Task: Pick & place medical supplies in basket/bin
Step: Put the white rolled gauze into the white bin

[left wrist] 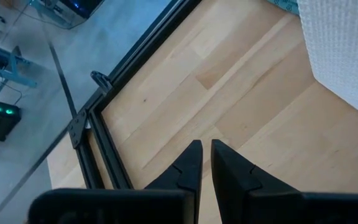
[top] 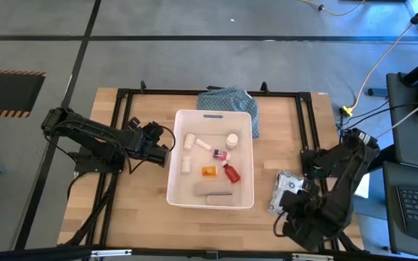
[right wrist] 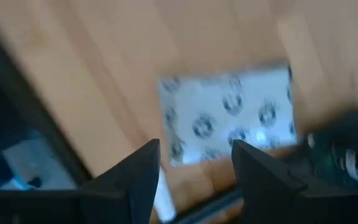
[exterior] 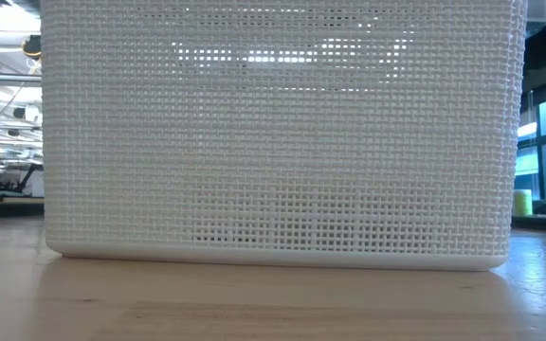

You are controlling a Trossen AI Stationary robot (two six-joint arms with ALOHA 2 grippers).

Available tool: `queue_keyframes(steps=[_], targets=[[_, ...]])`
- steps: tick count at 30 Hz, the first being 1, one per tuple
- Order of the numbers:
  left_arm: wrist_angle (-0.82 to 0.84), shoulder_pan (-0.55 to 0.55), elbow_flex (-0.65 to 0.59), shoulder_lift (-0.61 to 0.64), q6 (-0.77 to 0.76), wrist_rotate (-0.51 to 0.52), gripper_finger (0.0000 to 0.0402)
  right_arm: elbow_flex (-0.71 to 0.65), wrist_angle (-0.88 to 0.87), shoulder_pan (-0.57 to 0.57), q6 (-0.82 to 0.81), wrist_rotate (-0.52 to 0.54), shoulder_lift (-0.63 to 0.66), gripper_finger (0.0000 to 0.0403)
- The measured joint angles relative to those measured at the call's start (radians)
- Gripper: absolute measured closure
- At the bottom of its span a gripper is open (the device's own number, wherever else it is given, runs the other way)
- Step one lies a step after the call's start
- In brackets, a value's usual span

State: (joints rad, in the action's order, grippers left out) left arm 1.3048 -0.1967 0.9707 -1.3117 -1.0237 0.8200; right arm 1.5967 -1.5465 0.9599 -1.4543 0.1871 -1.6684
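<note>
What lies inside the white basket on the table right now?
Inside the white basket lie several small white bottles and rolls, a red bottle, an orange item, a pink-labelled item and a grey piece. Anything beneath them is hidden.

Table (top: 144,210): pale wood planks, visible grain, smooth with a soft sheen in the left wrist view. Black metal frame (top: 122,116) edging it, matt.

Tub (exterior: 282,133): white plastic, walls moulded in a fine woven-mesh texture with light showing through; inside floor looks smooth and matt from above.

Cloth (top: 227,100): blue-green patterned fabric, soft and crumpled.

Pouch (right wrist: 229,112): flat, pale grey with dark printed motifs, slightly glossy film or paper; cannot tell which.

Fingers (left wrist: 188,168) of the left arm: dark matt plastic, faceted edges.

Floor (top: 194,58): grey, dull, faintly mottled.
</note>
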Motion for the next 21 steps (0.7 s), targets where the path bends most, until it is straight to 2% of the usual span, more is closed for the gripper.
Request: queue_keyframes(steps=[4,11,17,21], targets=[[0.0,0.0,0.0,0.0,-0.002,-0.001,0.0375,-0.148,0.094,0.028,-0.034,-0.157,-0.002,0.0202],[-0.001,0.0,0.0,0.0,-0.013,-0.002,0.0373,-0.306,0.253,0.066,-0.147,-0.173,-0.002,0.0202],[-0.002,0.0,0.0,0.0,-0.012,-0.003,0.0378,-0.388,0.367,0.079,-0.255,-0.268,-0.001,0.0202],[-0.002,0.0,0.0,0.0,-0.011,-0.003,0.0377,-0.456,0.458,0.095,-0.274,-0.41,-0.001,0.0202]])
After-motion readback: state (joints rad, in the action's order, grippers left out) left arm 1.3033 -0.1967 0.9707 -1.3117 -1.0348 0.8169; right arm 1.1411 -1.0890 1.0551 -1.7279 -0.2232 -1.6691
